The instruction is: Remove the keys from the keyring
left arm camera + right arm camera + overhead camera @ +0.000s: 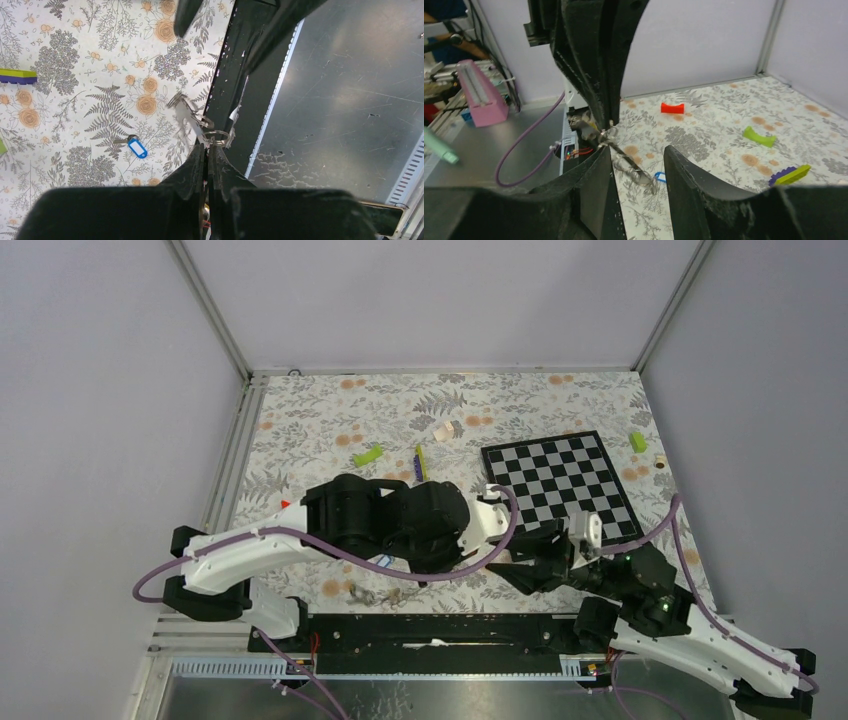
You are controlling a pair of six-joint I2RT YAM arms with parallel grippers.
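While my left gripper (207, 151) pinches the keyring (219, 135) shut-tight above the near table edge, my right gripper (638, 154) hangs beside it, fingers spread; a blue key (136, 148) lies apart, farther in.

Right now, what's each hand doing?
Left hand: closed on the linked silver metal keyring.
Right hand: open, holding nothing.
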